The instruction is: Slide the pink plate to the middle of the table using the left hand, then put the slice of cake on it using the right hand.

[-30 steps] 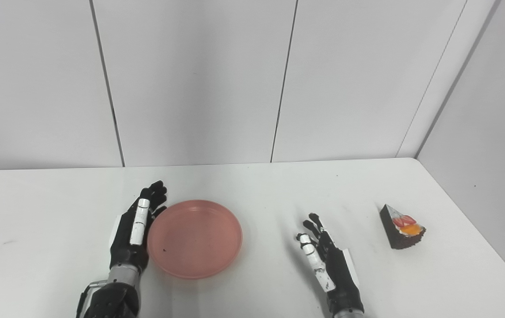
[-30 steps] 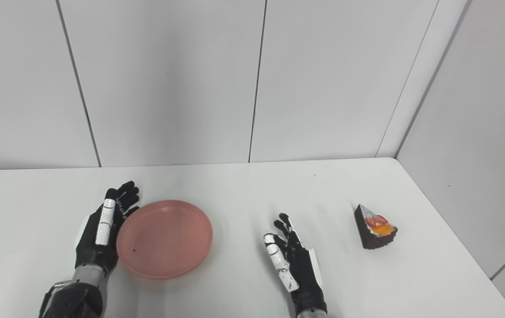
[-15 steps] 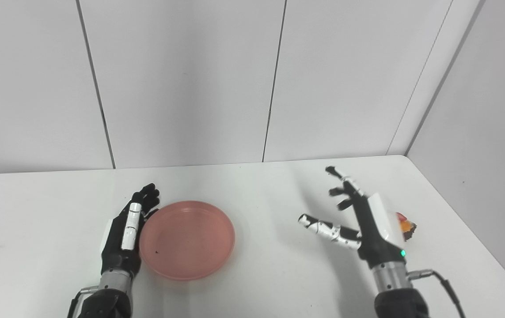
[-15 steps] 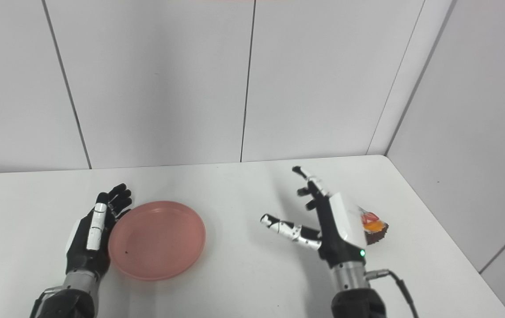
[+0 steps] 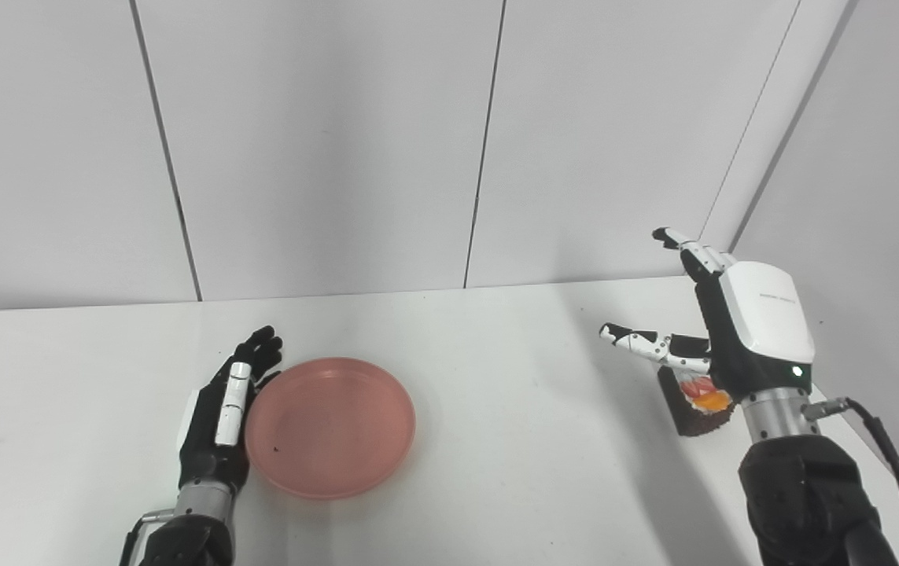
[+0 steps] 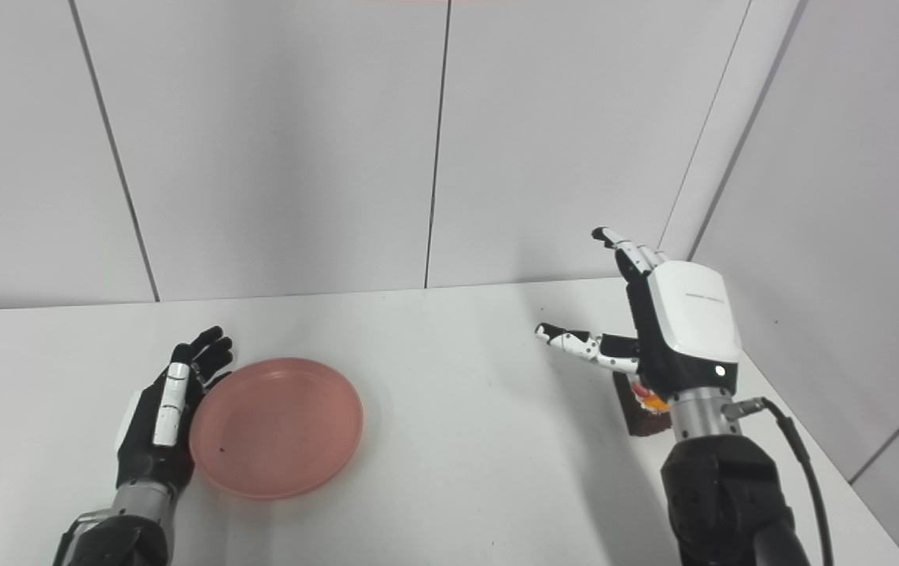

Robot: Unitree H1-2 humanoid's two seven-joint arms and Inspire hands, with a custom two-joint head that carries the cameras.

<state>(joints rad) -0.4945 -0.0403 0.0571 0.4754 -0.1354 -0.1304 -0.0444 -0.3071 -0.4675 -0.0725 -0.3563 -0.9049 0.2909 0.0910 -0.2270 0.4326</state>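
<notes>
My left hand (image 5: pixel 222 413) is black, with a white plate along one of its fingers (image 5: pixel 229 401) and a white panel at its 9 o'clock edge; a silver metal wrist (image 5: pixel 201 497) joins it to a black forearm. My right hand (image 5: pixel 740 330) is black under a glossy white back cover with small grey lettering and a green light at its 5 o'clock corner. Its fingers are white-segmented with black tips. A black cable (image 5: pixel 886 456) leaves its silver wrist.

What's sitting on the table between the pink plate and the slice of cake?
Nothing: both eye views show only bare white table between the pink plate and the slice of cake.
</notes>
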